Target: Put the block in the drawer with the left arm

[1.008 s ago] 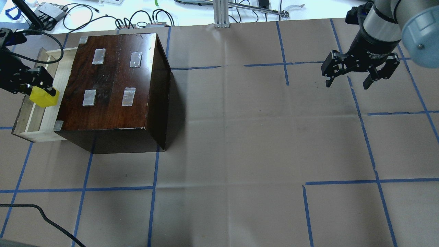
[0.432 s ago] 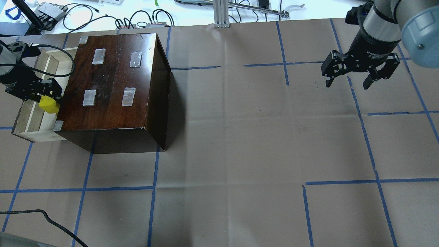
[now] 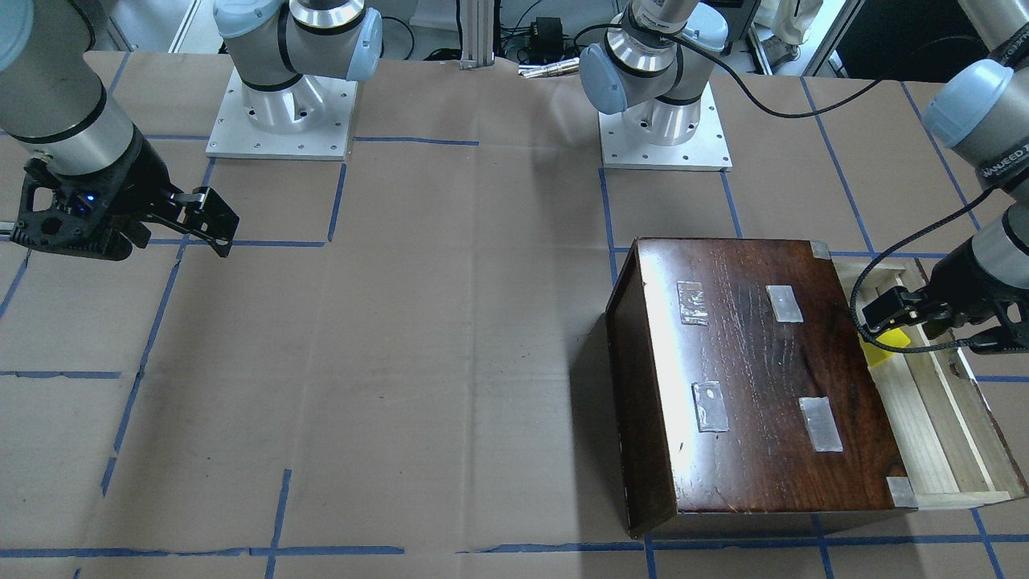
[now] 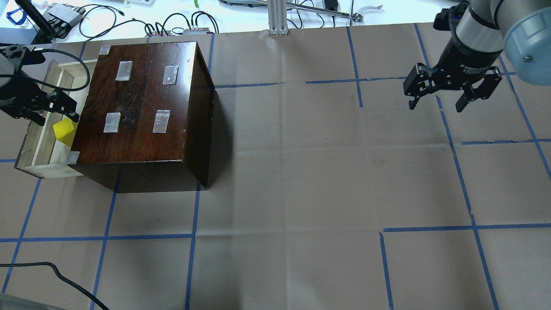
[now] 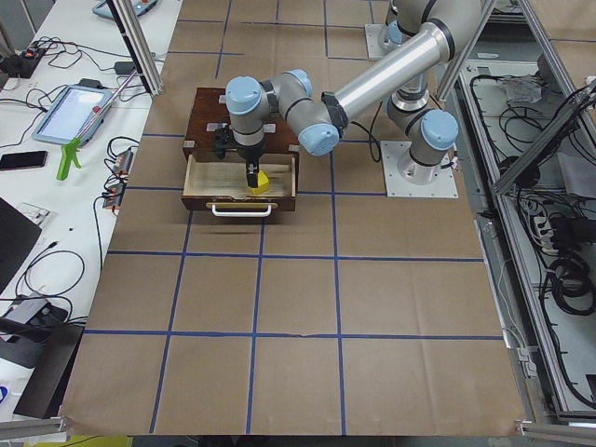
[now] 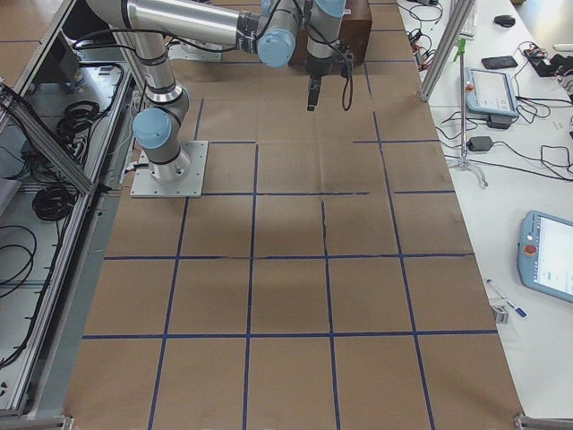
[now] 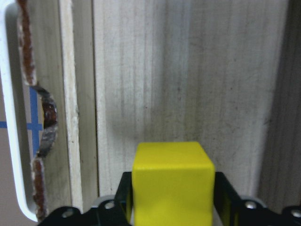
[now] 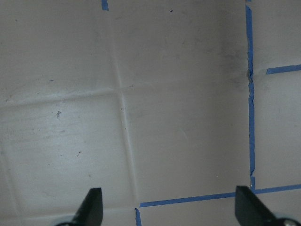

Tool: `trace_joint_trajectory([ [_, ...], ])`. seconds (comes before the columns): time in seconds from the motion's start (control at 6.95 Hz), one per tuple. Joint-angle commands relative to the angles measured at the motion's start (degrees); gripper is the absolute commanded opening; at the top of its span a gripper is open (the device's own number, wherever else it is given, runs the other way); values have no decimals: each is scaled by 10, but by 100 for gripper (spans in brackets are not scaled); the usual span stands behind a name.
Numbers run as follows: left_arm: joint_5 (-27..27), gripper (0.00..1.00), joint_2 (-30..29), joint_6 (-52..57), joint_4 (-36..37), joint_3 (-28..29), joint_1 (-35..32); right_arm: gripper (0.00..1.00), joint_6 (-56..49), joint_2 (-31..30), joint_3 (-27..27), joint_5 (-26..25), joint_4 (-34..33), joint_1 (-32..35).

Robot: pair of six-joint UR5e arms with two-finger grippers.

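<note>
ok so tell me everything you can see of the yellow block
The yellow block is a small bright cube, smooth and plastic-looking, with slightly rounded edges. It sits between the black pads of the left hand, no gap showing on either side, inside the open pale-wood drawer, near the dark wooden box. Whether it rests on the drawer floor cannot be told.

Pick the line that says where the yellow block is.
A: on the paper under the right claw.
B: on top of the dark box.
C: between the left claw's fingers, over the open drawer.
C: the left wrist view shows the block flanked on both sides by the left claw above the drawer floor.
</note>
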Motion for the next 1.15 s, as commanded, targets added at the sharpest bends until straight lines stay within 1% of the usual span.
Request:
trace_joint_trajectory([
  [0.0,1,98,21,-1,-5,11,0,100,0,0,0,0,0,0],
  [0.14,1,98,30,-4,-21,22,-1,100,1,1,0,0,0,0],
  [0.29,1,98,46,-13,-60,36,-3,100,0,0,0,0,0,0],
  [0.43,0,98,63,-52,-82,42,-11,100,0,0,0,0,0,0],
  [0.58,3,98,80,-84,-99,44,-46,100,0,0,0,0,0,0],
  [0.72,3,98,94,-142,-118,45,-86,100,0,0,0,0,0,0],
  [1.01,3,98,121,-219,-158,45,-142,100,0,0,0,0,0,0],
])
